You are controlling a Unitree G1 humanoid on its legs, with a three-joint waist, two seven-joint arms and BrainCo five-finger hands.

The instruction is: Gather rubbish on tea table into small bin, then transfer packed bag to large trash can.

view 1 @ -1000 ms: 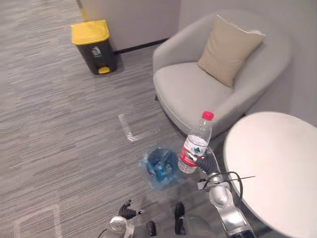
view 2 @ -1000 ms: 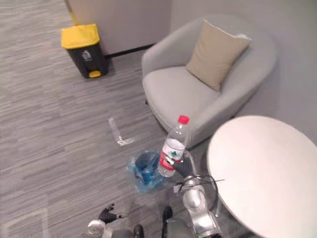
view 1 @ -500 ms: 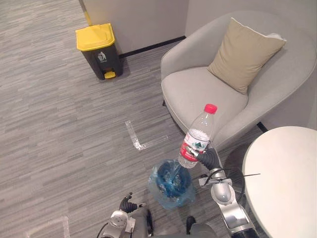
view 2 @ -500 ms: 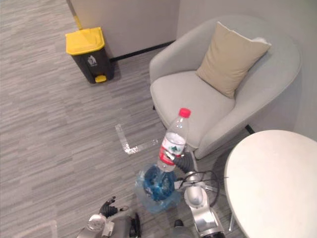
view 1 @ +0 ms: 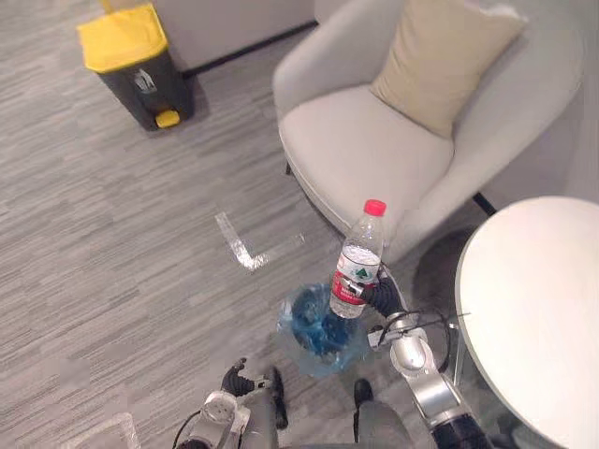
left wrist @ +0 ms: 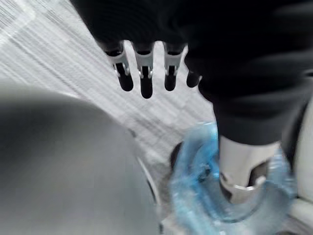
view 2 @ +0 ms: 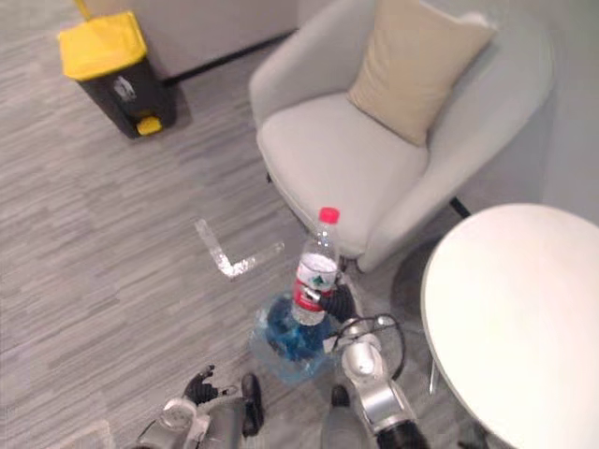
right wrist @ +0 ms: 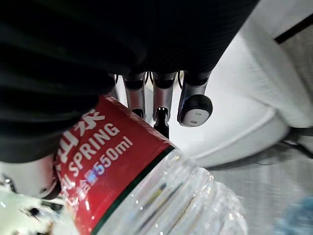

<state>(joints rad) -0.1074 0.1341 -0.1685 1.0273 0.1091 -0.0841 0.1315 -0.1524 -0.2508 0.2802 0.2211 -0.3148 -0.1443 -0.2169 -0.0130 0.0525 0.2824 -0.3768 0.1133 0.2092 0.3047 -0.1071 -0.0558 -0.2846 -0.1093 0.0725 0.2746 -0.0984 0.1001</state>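
Note:
A clear plastic water bottle point(view 1: 358, 260) with a red cap and red label point(right wrist: 110, 147) stands upright in my right hand point(view 1: 380, 299), whose fingers point(right wrist: 161, 95) are curled round its lower body. The bottle's base hangs just above the far right rim of the small bin point(view 1: 321, 330), which stands on the floor lined with a blue bag point(left wrist: 195, 188). My left hand point(view 1: 240, 382) hangs beside my leg, left of the bin, its fingers point(left wrist: 142, 73) relaxed and holding nothing. The large dark trash can point(view 1: 131, 58) with a yellow lid stands far off by the wall.
The round white tea table point(view 1: 538, 309) is at the right, its top bare where it shows. A grey armchair point(view 1: 365, 154) with a beige pillow point(view 1: 440, 56) stands beyond the bin. An L-shaped tape mark point(view 1: 241, 251) lies on the grey carpet.
The camera has shifted, so the whole scene has slid in the picture. The bottle stays upright in my right hand and now sits a little closer over the bin.

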